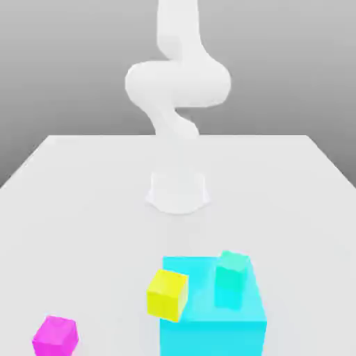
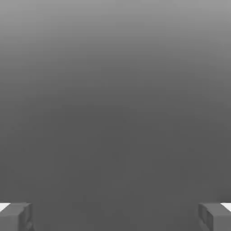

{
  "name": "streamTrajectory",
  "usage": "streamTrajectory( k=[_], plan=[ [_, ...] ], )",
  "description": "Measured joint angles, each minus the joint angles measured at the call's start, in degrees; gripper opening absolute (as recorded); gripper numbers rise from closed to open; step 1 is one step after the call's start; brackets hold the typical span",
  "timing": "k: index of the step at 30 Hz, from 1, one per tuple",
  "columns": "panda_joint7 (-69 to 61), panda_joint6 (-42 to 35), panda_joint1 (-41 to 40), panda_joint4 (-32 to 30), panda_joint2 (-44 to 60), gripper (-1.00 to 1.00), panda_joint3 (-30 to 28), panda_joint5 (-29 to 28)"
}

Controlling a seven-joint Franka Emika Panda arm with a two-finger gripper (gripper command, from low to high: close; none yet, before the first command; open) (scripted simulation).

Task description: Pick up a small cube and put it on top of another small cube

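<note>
In the exterior view a small yellow cube [image 1: 167,294] sits tilted at the left edge of a large cyan cube [image 1: 212,316]; I cannot tell whether the two touch. A small magenta cube [image 1: 55,336] lies on the white table near the front of the exterior view's left. A teal block [image 1: 231,278] stands upright on top of the large cyan cube. In the hand view my gripper [image 2: 115,219] is open, its two grey fingertips [image 2: 16,216] far apart with nothing between them, facing a plain grey background.
The white arm [image 1: 177,83] rises from its round base [image 1: 178,191] at the middle of the white table [image 1: 83,208] and bends upward out of the exterior view. The large cyan cube is the bulkiest obstacle, at the front.
</note>
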Motion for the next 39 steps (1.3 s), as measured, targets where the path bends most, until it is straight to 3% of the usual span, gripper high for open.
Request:
streamTrajectory(
  k=[18, 28, 33, 34, 39],
  plan=[
    [-12.7, 11.2, -1.4, -0.5, 37.7, 0.00, -11.2, 8.1],
    [-18.1, 17.6, -6.4, -0.9, 58.2, 0.00, -12.9, 10.2],
    [-21.0, 24.5, -9.7, 0.9, 68.5, 0.00, -9.7, 13.6],
    [-21.4, 25.4, -10.1, 1.1, 69.7, -1.00, -9.2, 14.1],
    [-21.4, 25.4, -10.1, 1.1, 69.7, -1.00, -9.1, 14.1]
  ],
)
